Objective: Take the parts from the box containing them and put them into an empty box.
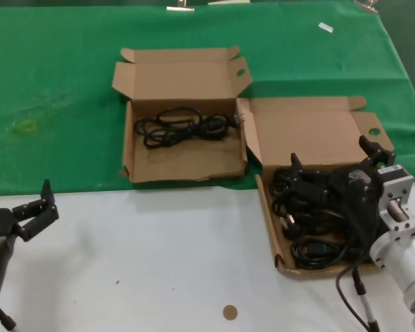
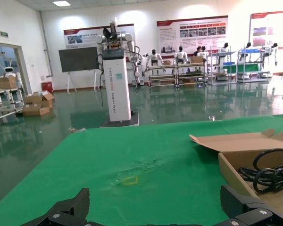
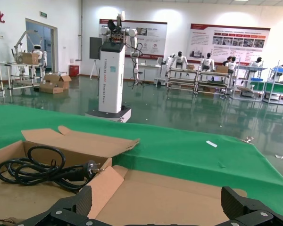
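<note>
Even overhead light fills the scene, and ceiling panels (image 2: 61,3) glow in the hall. The glossy green floor (image 3: 179,110) mirrors racks and posters beyond the green cloth (image 1: 62,104). Shadows beside the cloth are soft and faint. The black cables (image 1: 318,214) merge into one dark mass. Near the cloth, foreground edges look slightly soft.

head: high, looking down | wrists: low, facing outward | shared: left box (image 1: 183,138) (image 3: 19,150)

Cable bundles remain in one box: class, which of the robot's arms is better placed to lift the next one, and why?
The right. Its open right gripper hangs directly over the cable bundles in the right box. The left gripper is open over bare table, far from them.
</note>
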`<act>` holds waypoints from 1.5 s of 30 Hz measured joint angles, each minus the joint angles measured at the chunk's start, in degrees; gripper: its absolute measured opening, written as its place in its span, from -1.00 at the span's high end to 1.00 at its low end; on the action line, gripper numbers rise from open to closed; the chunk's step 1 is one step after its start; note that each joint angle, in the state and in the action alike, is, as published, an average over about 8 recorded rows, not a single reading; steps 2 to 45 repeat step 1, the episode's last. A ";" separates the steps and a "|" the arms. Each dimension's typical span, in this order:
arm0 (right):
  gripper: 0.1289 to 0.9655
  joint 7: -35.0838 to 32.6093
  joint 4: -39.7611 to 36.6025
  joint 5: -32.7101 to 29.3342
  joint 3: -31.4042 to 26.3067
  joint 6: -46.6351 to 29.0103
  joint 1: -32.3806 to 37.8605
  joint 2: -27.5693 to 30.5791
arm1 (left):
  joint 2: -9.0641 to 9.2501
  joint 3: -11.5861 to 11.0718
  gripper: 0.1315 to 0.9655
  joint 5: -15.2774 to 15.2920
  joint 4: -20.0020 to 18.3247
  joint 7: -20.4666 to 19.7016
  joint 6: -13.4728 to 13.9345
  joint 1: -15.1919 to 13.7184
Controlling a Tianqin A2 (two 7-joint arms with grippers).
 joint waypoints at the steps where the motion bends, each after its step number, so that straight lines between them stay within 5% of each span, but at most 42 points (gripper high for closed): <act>1: -1.00 0.00 0.00 0.00 0.00 0.00 0.00 0.00 | 0.00 0.00 -1.00 0.00 0.00 0.00 0.00 0.00; 45: -1.00 0.00 0.00 0.00 0.00 0.00 0.00 0.00 | 0.00 0.00 -1.00 0.00 0.00 0.00 0.00 0.00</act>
